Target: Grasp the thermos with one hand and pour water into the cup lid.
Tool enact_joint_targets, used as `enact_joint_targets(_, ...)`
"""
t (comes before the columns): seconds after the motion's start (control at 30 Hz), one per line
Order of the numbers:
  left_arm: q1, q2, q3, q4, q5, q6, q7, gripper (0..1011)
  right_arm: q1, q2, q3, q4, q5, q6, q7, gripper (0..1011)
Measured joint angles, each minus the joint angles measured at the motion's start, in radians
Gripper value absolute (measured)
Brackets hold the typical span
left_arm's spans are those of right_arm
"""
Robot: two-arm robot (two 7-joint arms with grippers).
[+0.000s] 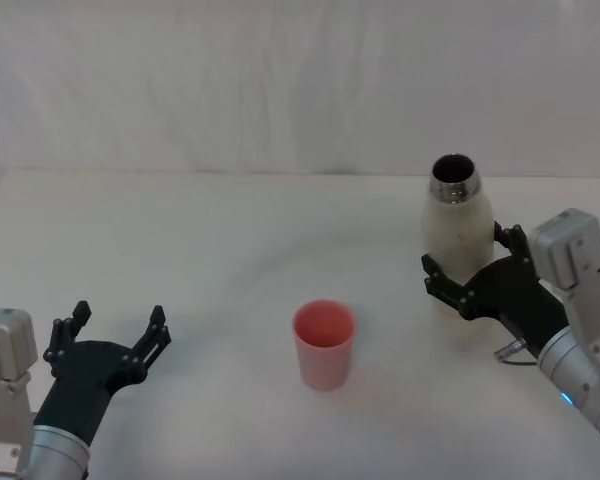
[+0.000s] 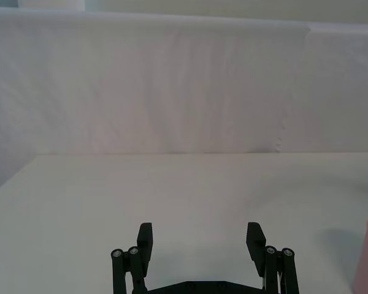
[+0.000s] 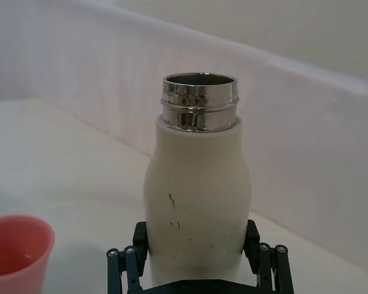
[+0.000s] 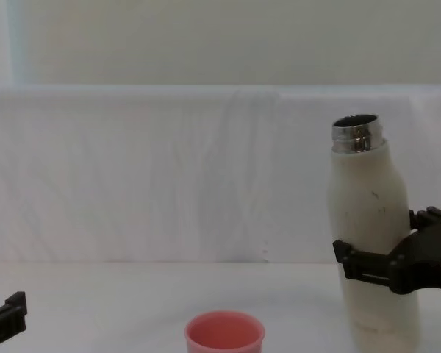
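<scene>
White cloth covers the surface (image 1: 230, 260) and hangs as a backdrop behind it. On the robot's right side is the thermos (image 1: 458, 235), slightly tilted, its cap off and the shiny steel neck open at the top; small dark specks mark its cream body. The right gripper (image 1: 467, 272) reaches in from the right edge and grasps the thermos around its lower body, one black finger on each side of it, pressed against the wall in the right wrist view (image 3: 196, 242). In the chest view the thermos (image 4: 369, 235) rises well above the gripper (image 4: 386, 265) that clasps it, and its base seems to be off the surface. The left gripper (image 1: 118, 328) lies low at the robot's near left, released, its fingers spread wide with nothing between them (image 2: 199, 242). The cup lid (image 1: 324, 343), small and pink, stands upright with its mouth up near the middle of the surface, between the two grippers, apart from the thermos.
</scene>
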Motion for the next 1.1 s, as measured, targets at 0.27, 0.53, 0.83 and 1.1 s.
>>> enact_joint_targets(0.27,0.000,0.000,0.000,0.000,0.000,0.000,0.000,1001,0.007,0.042,-0.031,-0.023,-0.153,-0.005,-0.019,950)
enact_joint_targets(0.53,0.000,0.000,0.000,0.000,0.000,0.000,0.000,1001,0.019,0.068,-0.066,-0.029,-0.291,-0.005,-0.029,950)
enact_joint_targets(0.83,0.000,0.000,0.000,0.000,0.000,0.000,0.000,1001,0.027,0.080,-0.095,-0.025,-0.398,-0.008,-0.019,951)
enact_joint_targets(1.1,0.000,0.000,0.000,0.000,0.000,0.000,0.000,1001,0.039,0.093,-0.128,-0.012,-0.514,-0.013,-0.007,951)
